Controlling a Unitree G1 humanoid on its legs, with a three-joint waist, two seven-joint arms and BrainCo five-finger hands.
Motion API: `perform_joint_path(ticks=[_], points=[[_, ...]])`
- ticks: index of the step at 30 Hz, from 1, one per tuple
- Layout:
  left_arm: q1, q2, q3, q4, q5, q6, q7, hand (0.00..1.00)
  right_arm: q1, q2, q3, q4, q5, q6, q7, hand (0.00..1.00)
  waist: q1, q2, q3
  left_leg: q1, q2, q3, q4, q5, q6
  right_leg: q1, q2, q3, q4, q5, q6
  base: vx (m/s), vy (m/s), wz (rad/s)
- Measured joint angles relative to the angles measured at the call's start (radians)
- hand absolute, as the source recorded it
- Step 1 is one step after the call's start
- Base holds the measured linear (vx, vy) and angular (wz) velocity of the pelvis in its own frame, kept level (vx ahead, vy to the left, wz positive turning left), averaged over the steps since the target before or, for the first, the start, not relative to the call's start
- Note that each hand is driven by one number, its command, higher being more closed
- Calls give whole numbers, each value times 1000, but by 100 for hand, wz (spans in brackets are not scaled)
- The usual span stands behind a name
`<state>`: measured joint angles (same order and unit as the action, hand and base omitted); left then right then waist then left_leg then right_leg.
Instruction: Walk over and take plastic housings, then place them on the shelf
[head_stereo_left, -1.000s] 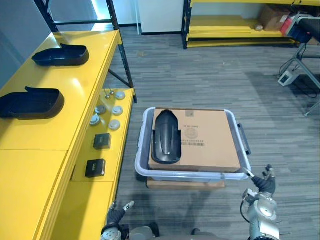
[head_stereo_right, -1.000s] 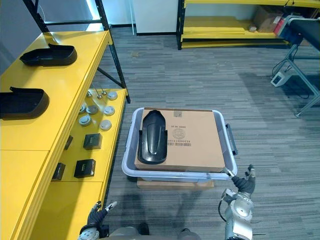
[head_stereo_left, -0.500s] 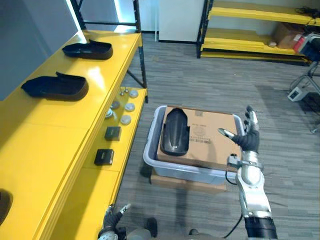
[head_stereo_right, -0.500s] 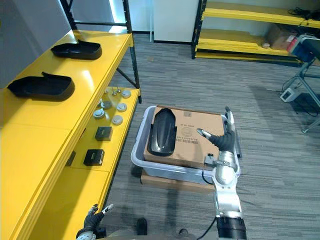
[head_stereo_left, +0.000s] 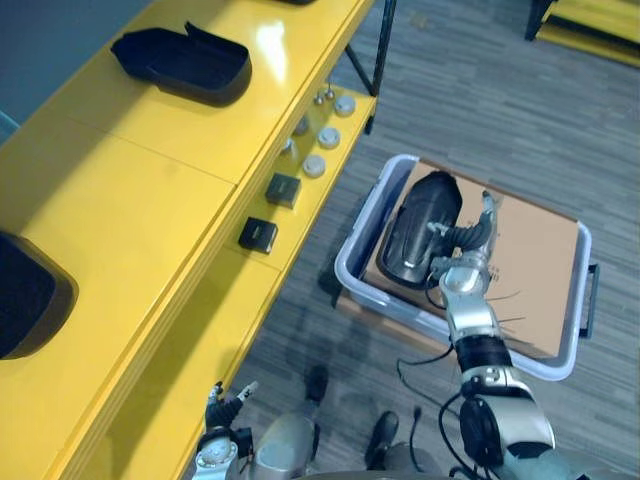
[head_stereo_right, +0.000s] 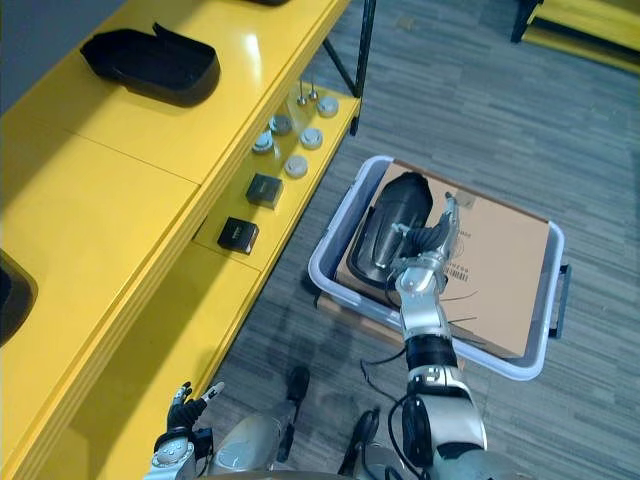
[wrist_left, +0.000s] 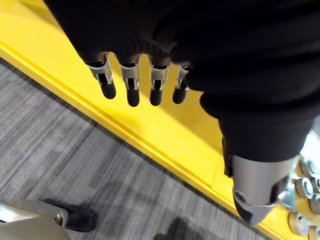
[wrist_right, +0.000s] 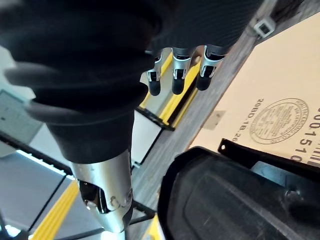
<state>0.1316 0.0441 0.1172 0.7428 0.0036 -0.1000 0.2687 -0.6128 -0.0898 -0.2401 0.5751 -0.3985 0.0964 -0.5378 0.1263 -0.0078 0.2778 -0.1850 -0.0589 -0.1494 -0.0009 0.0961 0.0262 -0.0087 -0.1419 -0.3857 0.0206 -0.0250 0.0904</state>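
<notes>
In the pale bin (head_stereo_left: 352, 262) on the floor beside the yellow shelf (head_stereo_left: 150, 170), a black plastic housing (head_stereo_left: 410, 232) lies open side up on a closed cardboard box (head_stereo_left: 530, 265). The box lifts it to about rim height, so I judge I can take it from above without digging into the bin. My right hand (head_stereo_left: 463, 238) hovers just over the housing's edge nearest the bare cardboard. Its wrist view shows the fingers (wrist_right: 180, 75) straight and the thumb spread apart, released and holding nothing, a pose I read as readying a grasp across the narrow body. Whether any fingertip touches the plastic I cannot tell. My left hand (wrist_left: 131, 82) hangs low by the shelf's front edge, fingers relaxed and empty, clear of the reach. Three more sit on the shelf top, two far housings (head_stereo_left: 183, 63) and a near housing (head_stereo_left: 25, 295), well apart, and the bare yellow between them looks like the natural spot for this one. The lower ledge carries small black boxes (head_stereo_left: 283, 188) and round discs (head_stereo_left: 322, 165), so I would avoid setting down there.
</notes>
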Motion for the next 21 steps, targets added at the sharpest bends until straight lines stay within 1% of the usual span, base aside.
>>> perform_joint_path(ticks=[2, 5, 9, 11, 13, 17, 20, 21], points=[[-13, -1, -7, -2, -13, -5, 9, 0, -40, -8, -27, 35, 4, 21, -27, 0, 0, 3, 32, -16, 1, -2, 7, 0, -1, -19, 0, -1, 14, -4, -4, -47, 30, 1], [-31, 0, -30, 3, -25, -5, 24, 0, -44, -13, -39, 50, 16, 41, -38, 0, 2, 3, 43, -36, 1, -4, 8, 0, -1, -37, 0, -3, 16, -5, -6, -14, 7, 0], [-45, -2, -49, 5, -36, -6, 38, 0, -63, -20, -40, 90, 42, 45, -58, 0, 0, 2, 44, -55, 2, 1, 8, 0, 0, -60, 0, 2, 18, -6, -7, 4, 3, -3], [-57, -2, -78, 8, -45, -6, 41, 0, -100, -46, -41, 161, 56, 45, -63, 0, -1, 1, 51, -60, 5, 7, 9, 0, 0, -68, 1, 8, 18, -5, -7, 5, -1, -9], [-74, -3, -84, 15, -54, -6, 40, 0, -128, -63, -44, 201, 70, 45, -61, 0, -2, 3, 67, -60, 7, 9, 9, 0, 0, -70, 2, 10, 18, -5, -8, -22, -4, -6], [-82, -2, -88, 13, -74, -15, 41, 0, -198, -94, -50, 335, 95, 44, -23, 0, -2, 3, 92, -68, 8, 15, 9, 0, 0, -85, 3, 22, 22, -4, -9, -20, 6, -7], [-93, 1, -99, 14, -76, -16, 41, 0, -242, -106, -56, 399, 96, 44, -18, 0, -1, 2, 105, -72, 8, 14, 10, 0, 0, -87, 3, 21, 22, -4, -9, -2, 2, 2], [-95, 5, -110, 14, -76, -17, 41, 0, -264, -116, -56, 424, 95, 44, -19, 100, -1, 1, 105, -80, 8, 12, 14, 0, 0, -92, 3, 18, 22, -3, -10, -5, 8, 5]])
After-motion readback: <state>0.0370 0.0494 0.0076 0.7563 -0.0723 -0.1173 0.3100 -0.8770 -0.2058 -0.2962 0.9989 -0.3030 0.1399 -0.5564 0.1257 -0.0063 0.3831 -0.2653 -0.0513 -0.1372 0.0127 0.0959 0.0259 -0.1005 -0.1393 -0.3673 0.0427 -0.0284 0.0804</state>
